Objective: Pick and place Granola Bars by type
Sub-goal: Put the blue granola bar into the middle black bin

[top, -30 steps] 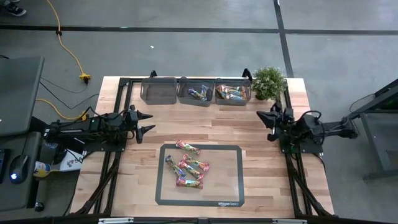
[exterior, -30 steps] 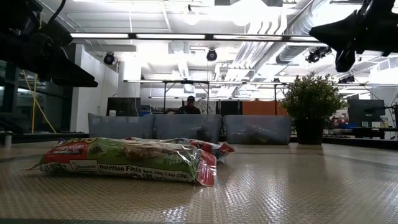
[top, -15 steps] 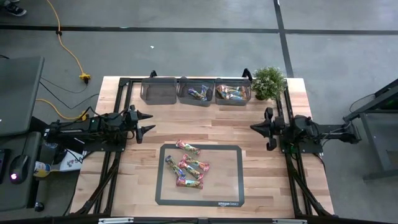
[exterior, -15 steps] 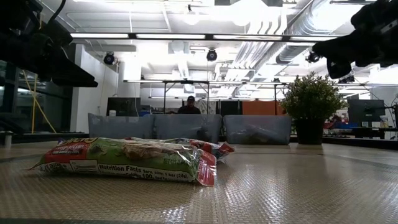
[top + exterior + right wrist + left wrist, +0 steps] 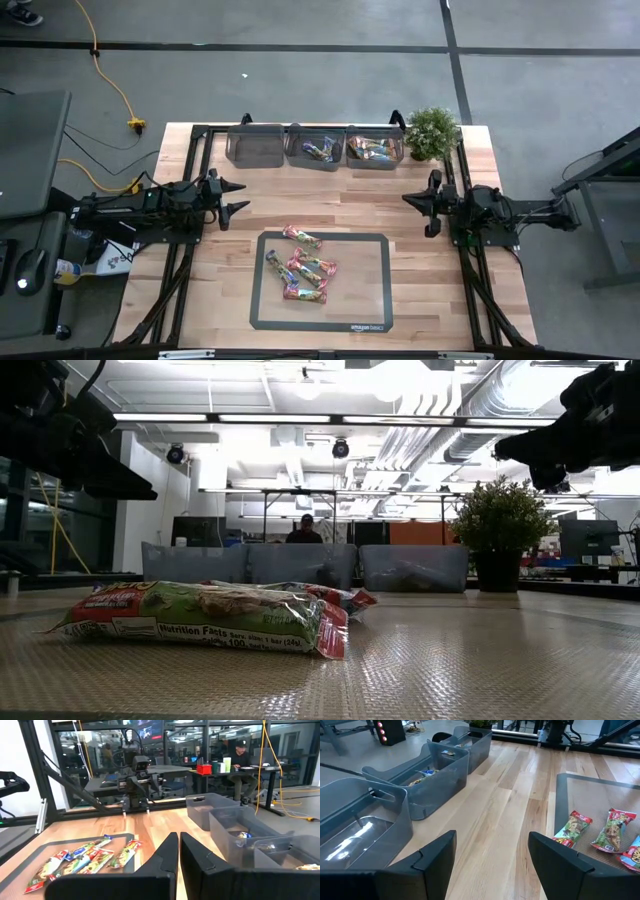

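While hovering at the tabletop's left edge: left gripper (image 5: 238, 196), fingers spread wide, empty. On the dark mat (image 5: 375, 275) near the front edge: Granola Bars (image 5: 302, 265), shiny crinkled wrappers, red-pink and green-tan, one blue-silver, clustered on the mat's left half. More in the middle and right bins (image 5: 314, 146) along the back edge. At the right edge: right gripper (image 5: 408, 200), fingers pressed shut, empty.

The granola bars (image 5: 300, 265) lie on the mat (image 5: 372, 300) between the left gripper (image 5: 238, 197) and right gripper (image 5: 408, 200); three bins (image 5: 257, 146) stand beyond both.
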`<act>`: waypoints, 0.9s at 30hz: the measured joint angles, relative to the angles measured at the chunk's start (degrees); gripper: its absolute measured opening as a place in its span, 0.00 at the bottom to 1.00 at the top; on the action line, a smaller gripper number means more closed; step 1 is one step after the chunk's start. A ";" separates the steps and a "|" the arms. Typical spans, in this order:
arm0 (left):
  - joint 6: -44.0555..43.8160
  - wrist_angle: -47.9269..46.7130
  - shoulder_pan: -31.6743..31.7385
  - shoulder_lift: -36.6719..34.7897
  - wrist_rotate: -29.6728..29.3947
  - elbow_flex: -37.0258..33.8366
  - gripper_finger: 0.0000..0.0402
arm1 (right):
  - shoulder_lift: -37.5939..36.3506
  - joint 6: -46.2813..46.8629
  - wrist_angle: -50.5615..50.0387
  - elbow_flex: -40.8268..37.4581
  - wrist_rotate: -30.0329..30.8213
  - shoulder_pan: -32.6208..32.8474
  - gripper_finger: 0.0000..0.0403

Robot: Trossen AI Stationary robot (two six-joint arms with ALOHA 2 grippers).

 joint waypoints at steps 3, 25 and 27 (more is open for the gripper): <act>0.00 0.28 0.00 0.00 -0.02 0.00 0.60 | 0.00 0.00 -0.01 0.00 0.08 0.00 0.00; -9.50 17.61 0.02 0.56 9.31 6.02 0.60 | 0.00 0.04 -0.05 0.00 0.12 0.00 0.00; -8.61 16.47 0.01 1.67 11.16 9.29 0.60 | 0.00 0.03 -0.05 0.00 0.12 0.00 0.00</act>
